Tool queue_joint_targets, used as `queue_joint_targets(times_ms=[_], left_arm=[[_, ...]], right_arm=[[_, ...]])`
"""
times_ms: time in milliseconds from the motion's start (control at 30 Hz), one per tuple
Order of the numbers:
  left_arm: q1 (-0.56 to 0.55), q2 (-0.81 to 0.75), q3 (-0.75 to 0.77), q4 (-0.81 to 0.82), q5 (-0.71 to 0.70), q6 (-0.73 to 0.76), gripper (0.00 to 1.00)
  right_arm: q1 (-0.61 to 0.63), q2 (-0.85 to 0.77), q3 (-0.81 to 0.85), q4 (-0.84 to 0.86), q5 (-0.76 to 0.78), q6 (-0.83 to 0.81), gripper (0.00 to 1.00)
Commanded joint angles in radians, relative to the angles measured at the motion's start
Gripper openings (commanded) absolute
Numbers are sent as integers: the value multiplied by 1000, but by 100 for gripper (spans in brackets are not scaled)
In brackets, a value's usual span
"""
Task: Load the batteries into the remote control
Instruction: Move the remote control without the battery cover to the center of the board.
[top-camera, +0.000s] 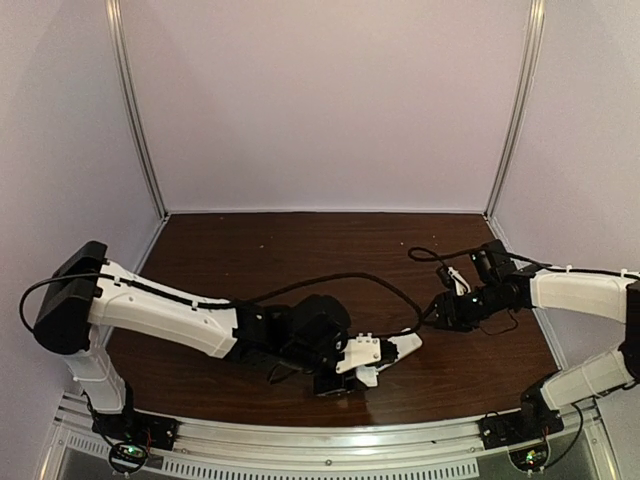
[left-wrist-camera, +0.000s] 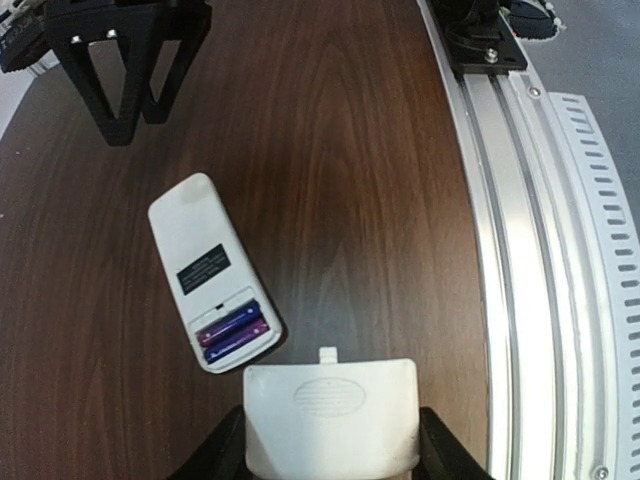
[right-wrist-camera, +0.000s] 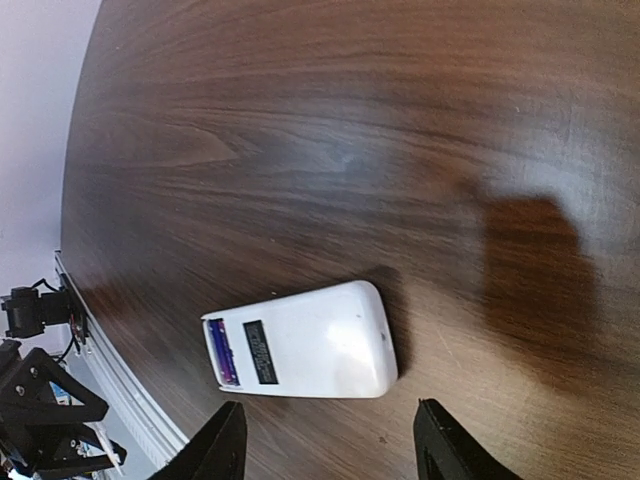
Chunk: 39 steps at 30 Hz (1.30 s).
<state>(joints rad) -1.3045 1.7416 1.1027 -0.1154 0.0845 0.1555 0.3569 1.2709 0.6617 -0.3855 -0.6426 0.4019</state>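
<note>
Overhead view: remote control (top-camera: 403, 347) is only a white sliver by the middle of the tabletop's (top-camera: 300, 250) near edge, between the two arms. Wrist views give the detail. It lies flat, back up, compartment open, with two purple batteries (left-wrist-camera: 232, 330) seated side by side. Long axis runs roughly along the near edge, slightly skewed. Battery end points toward the left arm, rounded plain end toward the right. Left gripper (left-wrist-camera: 330, 432) is clamped on a white cover (left-wrist-camera: 330, 398), just short of the battery end and apart from it. Right gripper (right-wrist-camera: 330, 425) is spread wide and empty, fingers (right-wrist-camera: 225, 445) above and short of the remote without touching.
</note>
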Motion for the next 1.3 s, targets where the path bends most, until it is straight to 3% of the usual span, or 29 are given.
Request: queue_joint_targets(times_ms=[0,233,633,1033,1267], left_arm=[[-22,96,74,58,57,-66,25],[-22,239,160,93,168,-119,25],[17,389,269,47,90,-205,22],[73,379,214,14,39,-212,20],[76,205,53,78,74,-214,21]], right_arm=[[-9,46,-34,66,41,-2,58],[-9,110,-46,144,-5,13,57],[-6,163,-101,245,-124,46,50],[47,226,-106,317,-143,74,45],[56,221,-108,319,-132,87,47]])
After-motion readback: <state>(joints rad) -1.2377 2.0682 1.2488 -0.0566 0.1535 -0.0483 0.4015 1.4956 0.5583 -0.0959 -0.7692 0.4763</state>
